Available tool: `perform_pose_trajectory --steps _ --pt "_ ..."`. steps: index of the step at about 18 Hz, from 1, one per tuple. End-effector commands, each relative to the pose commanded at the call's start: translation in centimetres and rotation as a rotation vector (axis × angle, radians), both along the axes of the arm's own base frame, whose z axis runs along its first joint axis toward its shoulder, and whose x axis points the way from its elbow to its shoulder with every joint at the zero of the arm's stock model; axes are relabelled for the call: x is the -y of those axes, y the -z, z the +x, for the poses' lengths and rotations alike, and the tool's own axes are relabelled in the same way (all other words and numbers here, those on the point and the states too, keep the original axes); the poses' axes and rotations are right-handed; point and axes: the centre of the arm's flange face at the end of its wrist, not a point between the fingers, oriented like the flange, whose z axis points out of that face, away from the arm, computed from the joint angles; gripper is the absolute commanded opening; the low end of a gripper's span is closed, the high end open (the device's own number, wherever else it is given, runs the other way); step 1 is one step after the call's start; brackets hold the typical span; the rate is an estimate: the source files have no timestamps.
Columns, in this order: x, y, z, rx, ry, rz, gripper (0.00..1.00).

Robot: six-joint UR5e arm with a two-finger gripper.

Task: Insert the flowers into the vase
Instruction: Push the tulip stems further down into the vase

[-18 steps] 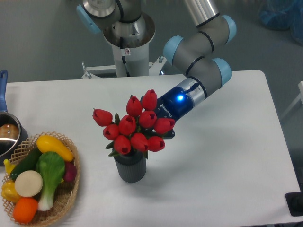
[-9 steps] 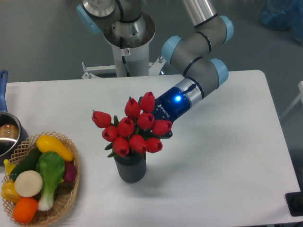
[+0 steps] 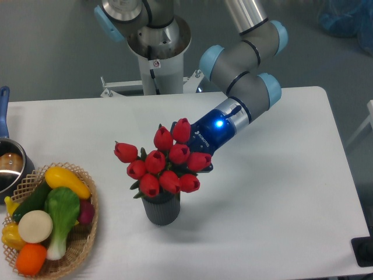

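standing in the vase (image 3: 161,209) — the flowers (image 3: 164,164) — no readable writing.

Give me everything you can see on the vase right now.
The vase is a small dark grey cylinder with vertical ribs, matte, maybe plastic. It stands upright on the white table, right of the wicker basket and apart from it. The flowers sit directly on top, their red heads and green leaves spreading wider than the vase and hiding its mouth, so how deep the stems go cannot be seen. The gripper is at the bunch, above and to the right, not touching the vase; its jaws are hidden.
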Motion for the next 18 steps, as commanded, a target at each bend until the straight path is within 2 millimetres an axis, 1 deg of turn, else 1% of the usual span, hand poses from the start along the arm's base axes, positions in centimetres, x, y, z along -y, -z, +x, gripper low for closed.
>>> perform_pose_trajectory --steps 5,18 --pt "0.0 0.4 0.0 -0.043 0.002 0.021 0.18" --pt "0.2 2.1 0.6 -0.014 0.004 0.007 0.19"
